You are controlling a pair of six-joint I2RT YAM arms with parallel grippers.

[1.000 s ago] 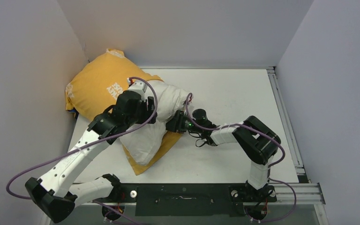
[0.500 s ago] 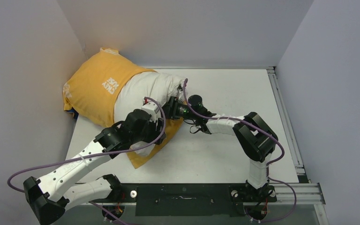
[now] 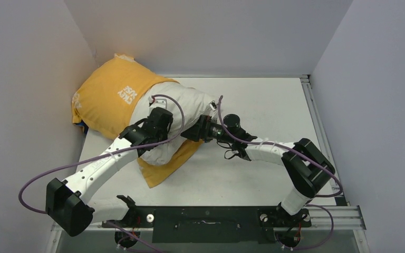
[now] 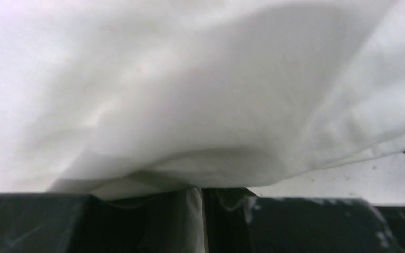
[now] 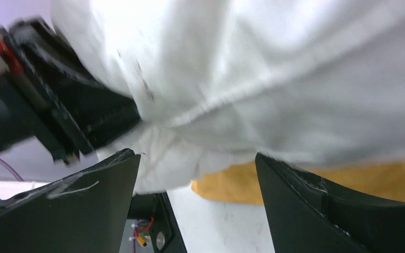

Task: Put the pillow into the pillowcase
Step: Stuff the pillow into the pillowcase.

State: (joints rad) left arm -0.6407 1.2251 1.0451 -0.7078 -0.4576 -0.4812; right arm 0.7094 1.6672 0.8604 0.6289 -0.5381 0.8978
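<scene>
Far-left from my left gripper (image 4: 200, 192), clamped on its fabric, the plump off-white crinkly pillow (image 3: 182, 103) runs lengthwise into the orange-yellow fabric pillowcase (image 3: 105, 95); my right gripper (image 5: 195, 154) is spread open.

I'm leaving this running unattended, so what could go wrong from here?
The left gripper pinches only a thin fold of the pillow, so it might slip free. The pillowcase has its lower flap lying under the exposed pillow end, so pushing may drag or bunch the case rather than fill it.
</scene>
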